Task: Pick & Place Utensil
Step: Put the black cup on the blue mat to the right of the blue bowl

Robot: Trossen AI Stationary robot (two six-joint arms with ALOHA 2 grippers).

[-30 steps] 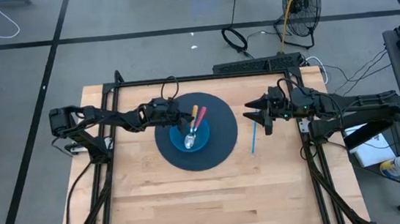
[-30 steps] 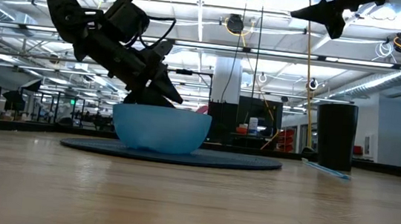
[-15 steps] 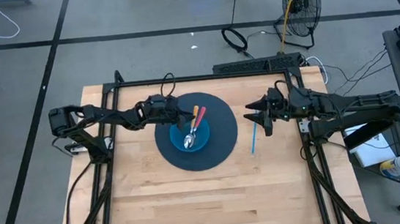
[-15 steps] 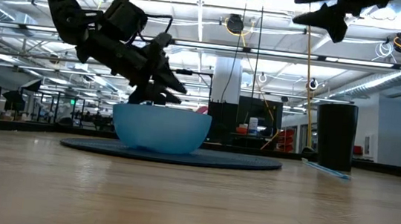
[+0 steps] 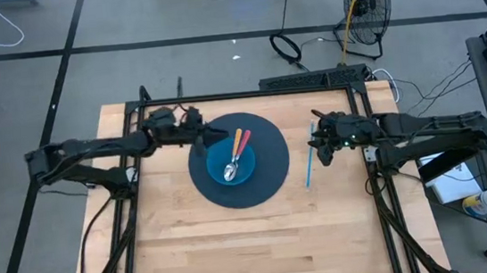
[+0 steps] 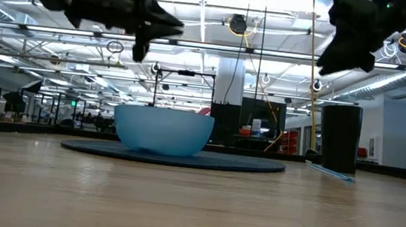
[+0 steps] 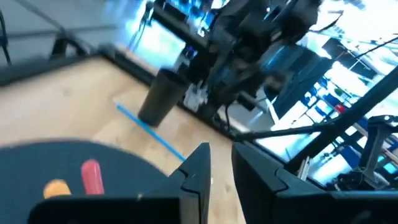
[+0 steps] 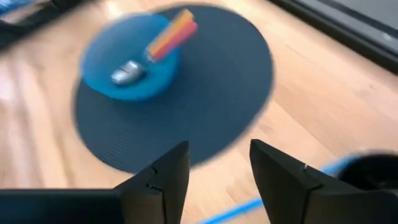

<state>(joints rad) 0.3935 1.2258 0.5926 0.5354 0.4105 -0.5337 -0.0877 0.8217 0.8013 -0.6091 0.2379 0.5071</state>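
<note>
A blue bowl (image 5: pixel 246 175) (image 6: pixel 162 130) stands on a dark round mat (image 5: pixel 269 163). Two spoons lie in it, one with an orange handle (image 5: pixel 237 141) and one with a pink handle (image 5: pixel 246 142). Their metal heads (image 5: pixel 229 171) rest on the bowl's bottom and their handles lean on its far rim. A thin blue stick (image 5: pixel 308 168) lies flat on the wood to the right of the mat. My left gripper (image 5: pixel 211 139) (image 7: pixel 221 163) hovers nearly closed above the mat's far-left edge. My right gripper (image 5: pixel 319 152) (image 8: pixel 217 168) hangs open above the table near the stick.
A black cup (image 6: pixel 339 138) (image 7: pixel 160 96) stands near the blue stick's far end, below my right arm. The wooden table (image 5: pixel 254 243) has a wide bare stretch toward its near edge. A black frame (image 5: pixel 248 92) runs along the far and side edges.
My left gripper has drawn out of the bowl, rising and pulling back toward the table's left and far edges. The two spoons stay in the bowl. My right gripper has come lower and tipped its fingers downward near the blue stick.
</note>
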